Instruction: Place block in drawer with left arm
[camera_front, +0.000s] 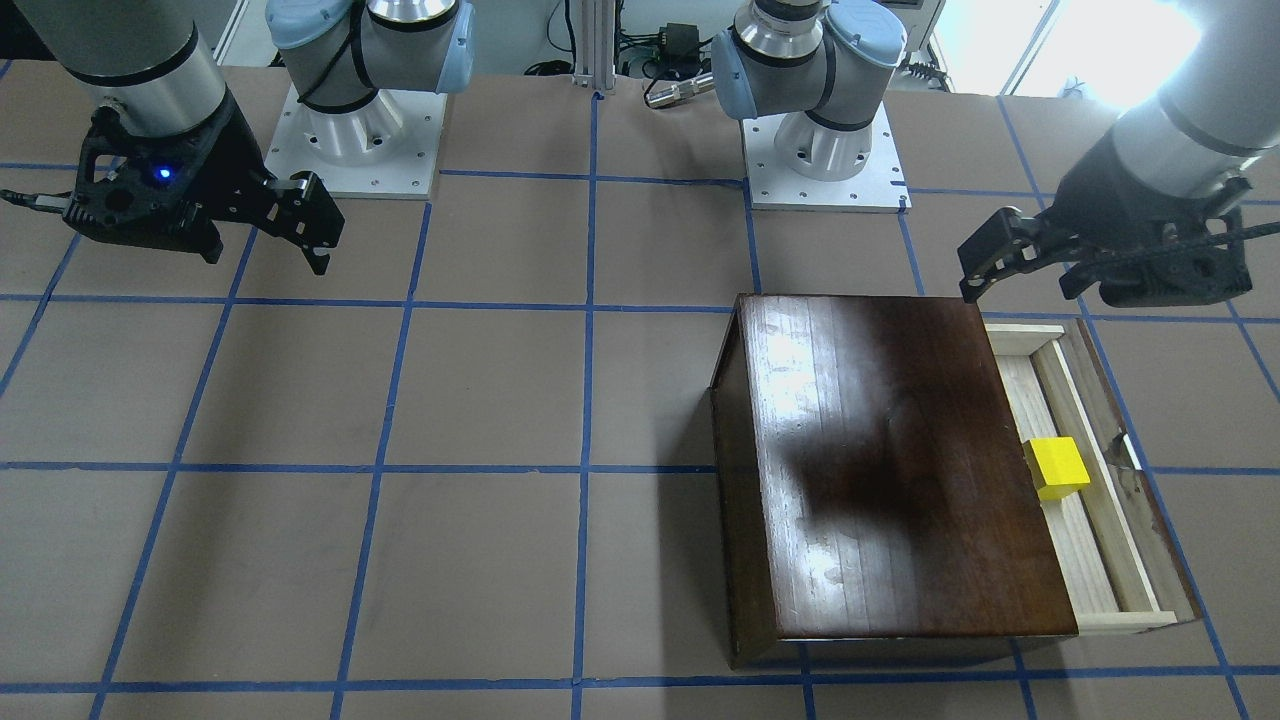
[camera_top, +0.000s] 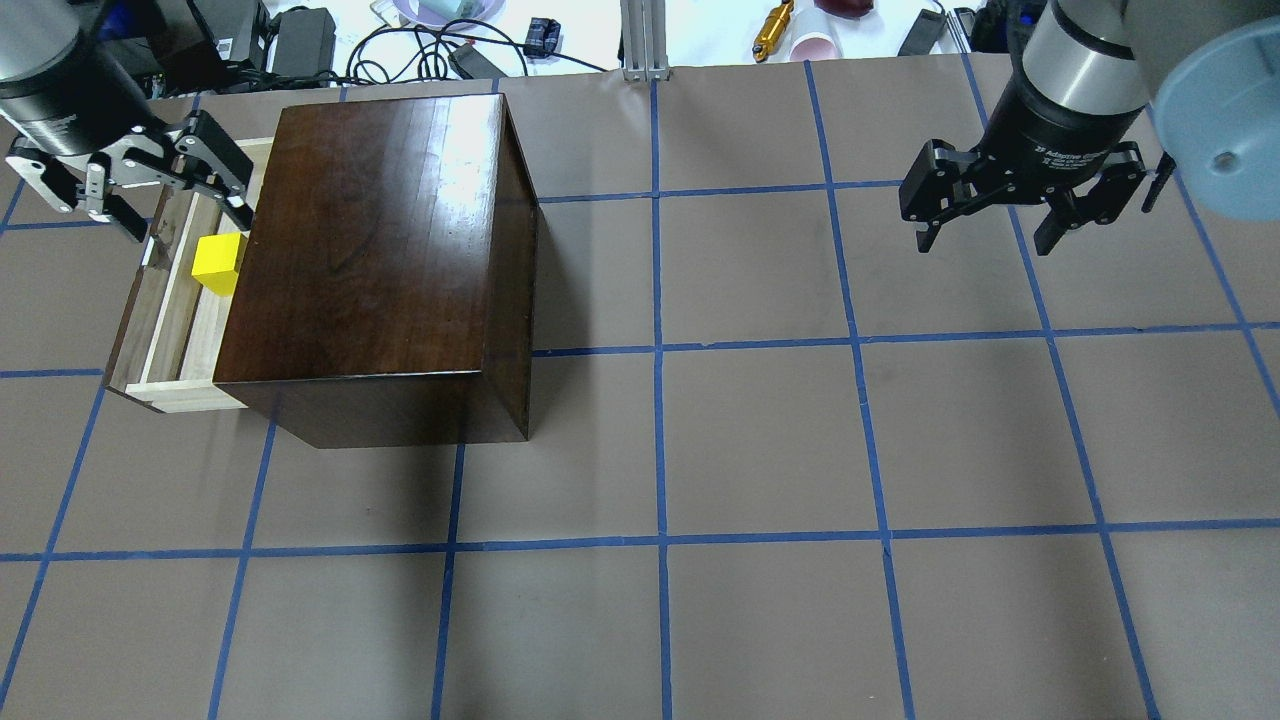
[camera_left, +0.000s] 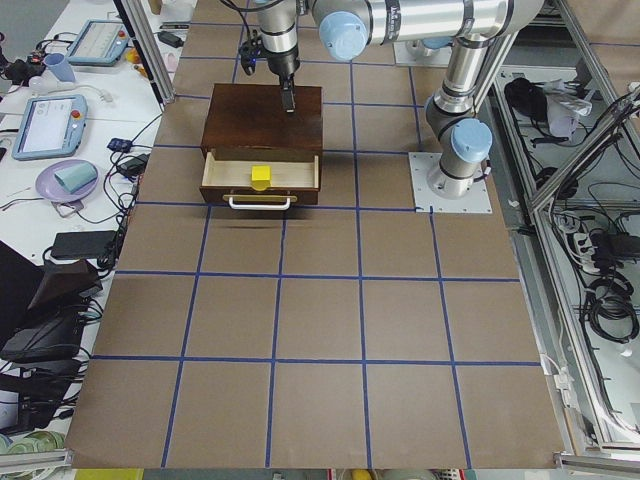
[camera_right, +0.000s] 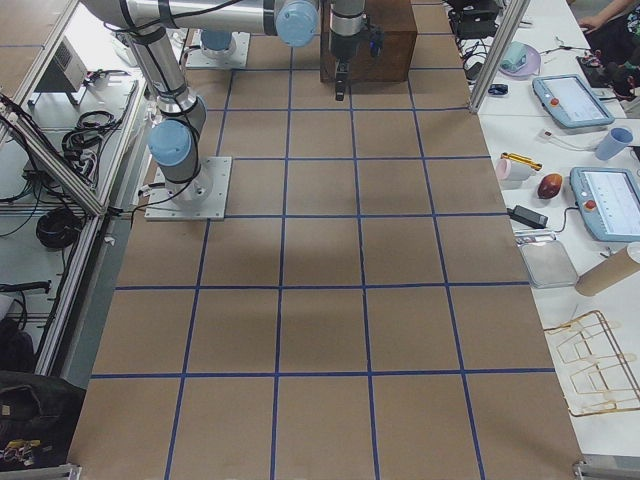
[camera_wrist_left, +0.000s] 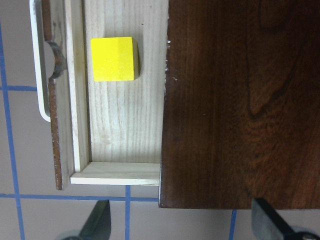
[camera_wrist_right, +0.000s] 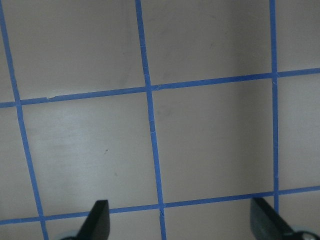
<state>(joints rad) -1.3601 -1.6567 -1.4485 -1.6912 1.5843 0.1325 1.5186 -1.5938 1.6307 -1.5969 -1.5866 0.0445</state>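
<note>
Start closest in, under your left wrist camera: the small bright yellow cube block (camera_wrist_left: 114, 58) sits flat on the pale unfinished-wood floor of the long shallow drawer (camera_wrist_left: 125, 130). It lies between the drawer's inner front rail and the front edge of the glossy dark-brown wooden box (camera_wrist_left: 240, 100), roughly midway along the tray. Nothing is touching it. The left arm's black two-finger gripper (camera_top: 188, 222) hangs above one end of the drawer with its fingers spread wide and nothing between them, so the block is released.

You can judge the placing as done: the block is inside the drawer, and the left arm is the one next to it. What is left looks like very little, at most lifting that arm clear. The drawer stands pulled out, with its white wire handle (camera_wrist_left: 37, 75) on the dark front panel. The task sentence asks for no closing.

Further out, the right arm's black gripper with the blue light (camera_top: 985, 240) hovers over bare table, well apart from the box. Its fingers are also spread and it holds nothing.

The table (camera_top: 760, 440) is covered in flat brown sheet marked into large squares by blue tape, and the box is the only object on it. The two arms' white base plates (camera_front: 355, 150) are bolted at the robot's edge. Beyond the table edges you have side benches with blue-framed teach pendants (camera_left: 45, 125), cups, black cables (camera_top: 400, 45) and aluminium frame posts (camera_top: 645, 40).
</note>
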